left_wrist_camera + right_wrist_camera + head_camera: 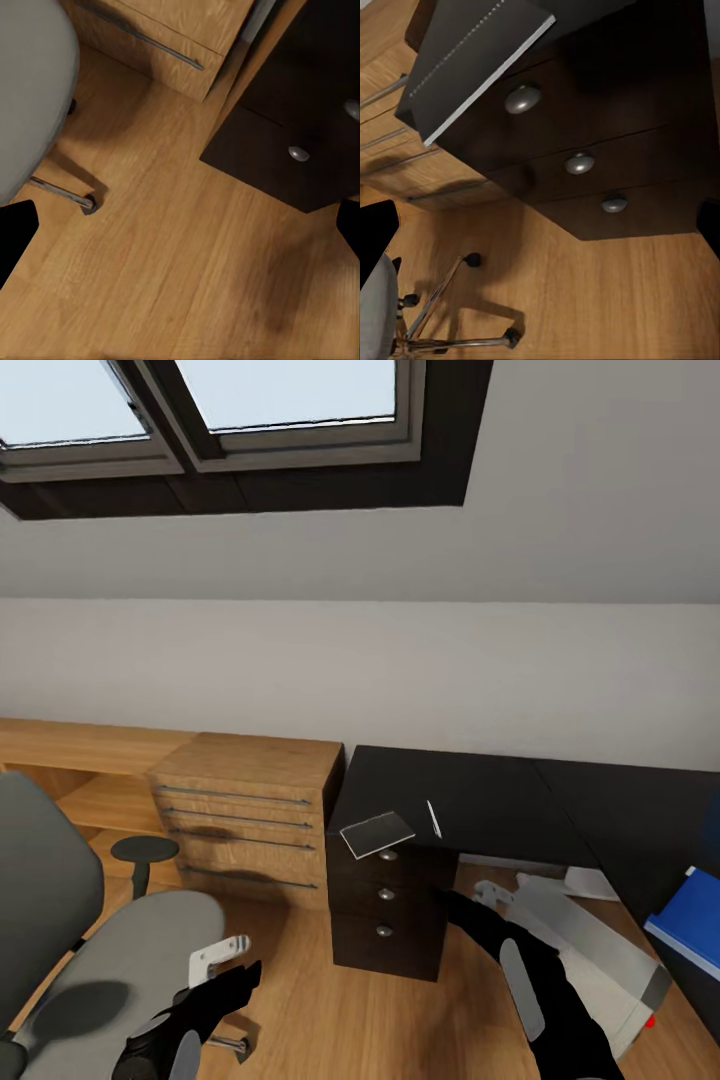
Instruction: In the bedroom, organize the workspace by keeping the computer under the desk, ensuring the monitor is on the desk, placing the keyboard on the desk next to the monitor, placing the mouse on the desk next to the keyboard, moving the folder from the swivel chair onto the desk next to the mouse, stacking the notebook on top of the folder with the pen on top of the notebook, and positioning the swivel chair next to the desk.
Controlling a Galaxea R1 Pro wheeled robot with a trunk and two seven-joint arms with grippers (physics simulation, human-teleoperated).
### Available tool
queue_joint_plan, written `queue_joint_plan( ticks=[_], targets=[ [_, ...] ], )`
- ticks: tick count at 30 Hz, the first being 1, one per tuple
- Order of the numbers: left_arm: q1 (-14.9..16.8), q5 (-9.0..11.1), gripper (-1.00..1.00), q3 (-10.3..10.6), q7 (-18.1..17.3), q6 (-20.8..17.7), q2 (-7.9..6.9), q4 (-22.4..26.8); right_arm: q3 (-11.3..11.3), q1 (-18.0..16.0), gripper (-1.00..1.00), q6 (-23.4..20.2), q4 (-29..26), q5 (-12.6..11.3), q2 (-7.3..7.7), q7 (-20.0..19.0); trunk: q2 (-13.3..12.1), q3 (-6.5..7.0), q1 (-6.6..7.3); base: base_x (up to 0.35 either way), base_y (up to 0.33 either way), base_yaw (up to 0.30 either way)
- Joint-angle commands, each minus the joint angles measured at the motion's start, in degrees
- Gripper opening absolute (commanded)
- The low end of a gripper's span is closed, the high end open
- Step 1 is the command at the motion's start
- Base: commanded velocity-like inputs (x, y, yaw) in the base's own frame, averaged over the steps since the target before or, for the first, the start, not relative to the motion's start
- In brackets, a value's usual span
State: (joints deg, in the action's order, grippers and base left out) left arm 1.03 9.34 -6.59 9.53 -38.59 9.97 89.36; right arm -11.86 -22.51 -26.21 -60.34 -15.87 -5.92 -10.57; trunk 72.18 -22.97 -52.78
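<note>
Right arm reaches toward the desk drawers (385, 895), gripper (540, 217) spread open below the notebook (377, 833) overhanging the tabletop (480, 800) edge. Left gripper (180, 225) open, low beside the chair (120, 950). Pen (434, 819) lies nearby.

Notebook (377, 832) overhangs the desk (480, 800) corner, pen (434, 819) just beside it

Glossy black desk (480, 790); light grainy wood floor (400, 1010) and drawer unit (250, 810) with metal handles. Swivel chair (120, 950) in matt grey cloth, chrome base. Folder (690, 920) smooth blue.
</note>
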Motion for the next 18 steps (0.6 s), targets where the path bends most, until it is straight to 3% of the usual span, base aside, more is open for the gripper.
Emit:
queue_joint_plan(
  ticks=[1, 7, 12, 16, 18],
  targets=[
    [0.05, 0.96, 1.0, -0.06, 0.4, -1.03, 0.03, 0.4, -0.28, -0.08, 1.0, -0.35, 0.47, -0.97, -0.23, -0.14, 0.46, -0.25, -0.23, 0.0, 0.0, 0.0],
    [0.06, 1.47, 1.0, -0.32, 0.4, -2.5, 0.03, 0.62, -0.41, -0.25, 1.0, 1.82, 4.13, -3.78, -0.33, 0.26, 2.87, -1.33, -1.55, 0.0, 0.0, 0.0],
    [0.05, 1.54, 1.0, -0.64, 0.4, -2.76, 0.03, 0.32, -0.58, -0.33, 1.0, 10.26, 9.49, -8.06, -0.25, 0.27, 4.87, -2.23, -2.65, 0.0, 0.0, 0.0],
    [0.03, 1.55, 1.0, -0.64, 0.4, -2.73, 0.03, -0.62, -0.6, -0.29, 1.0, 19.86, 11.86, -12.3, -0.13, -0.17, 6.48, -2.95, -3.52, 0.0, 0.0, 0.0],
    [0.03, 1.56, 1.0, -0.63, 0.4, -2.73, 0.03, -0.74, -0.61, -0.28, 1.0, 20.82, 12.02, -12.75, -0.09, -0.68, 7.28, -3.3, -3.96, 0.0, 0.0, 0.0]
  ],
)
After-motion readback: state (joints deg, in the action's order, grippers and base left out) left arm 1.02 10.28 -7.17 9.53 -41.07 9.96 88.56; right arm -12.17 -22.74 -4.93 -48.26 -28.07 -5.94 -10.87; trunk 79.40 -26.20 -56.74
